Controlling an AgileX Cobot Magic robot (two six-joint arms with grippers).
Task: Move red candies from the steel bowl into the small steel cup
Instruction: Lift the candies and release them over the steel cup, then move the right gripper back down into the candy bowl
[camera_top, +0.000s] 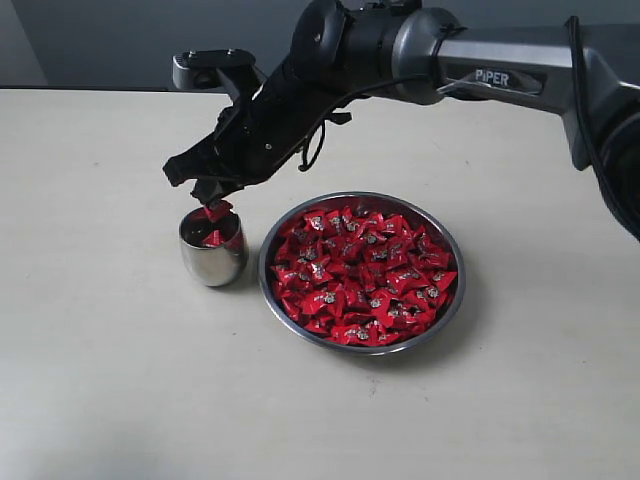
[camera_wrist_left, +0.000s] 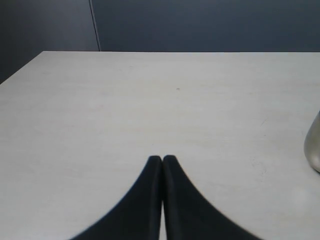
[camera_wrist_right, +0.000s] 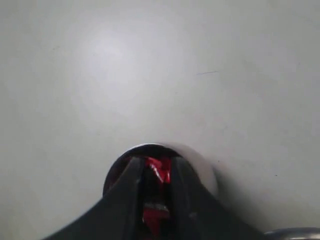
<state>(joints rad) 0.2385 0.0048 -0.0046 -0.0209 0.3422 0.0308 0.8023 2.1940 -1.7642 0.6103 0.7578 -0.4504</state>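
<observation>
The steel bowl (camera_top: 362, 349) sits mid-table, heaped with red candies (camera_top: 360, 275). Just left of it stands the small steel cup (camera_top: 212, 262), with a red candy (camera_top: 213, 238) inside. My right gripper (camera_top: 215, 205) reaches across and hangs right over the cup's mouth, shut on one red candy (camera_top: 219, 211). In the right wrist view, the gripper (camera_wrist_right: 156, 162) pinches that candy (camera_wrist_right: 159, 172) above the cup (camera_wrist_right: 202, 172). My left gripper (camera_wrist_left: 162, 158) is shut and empty over bare table, with the cup's side (camera_wrist_left: 314, 150) at the frame edge.
The pale table (camera_top: 100, 380) stretches around the bowl and cup. A dark wall (camera_top: 100, 40) runs behind its far edge. The right arm (camera_top: 480, 70) spans above the bowl's far side. A sliver of the bowl's rim (camera_wrist_right: 295, 232) shows in the right wrist view.
</observation>
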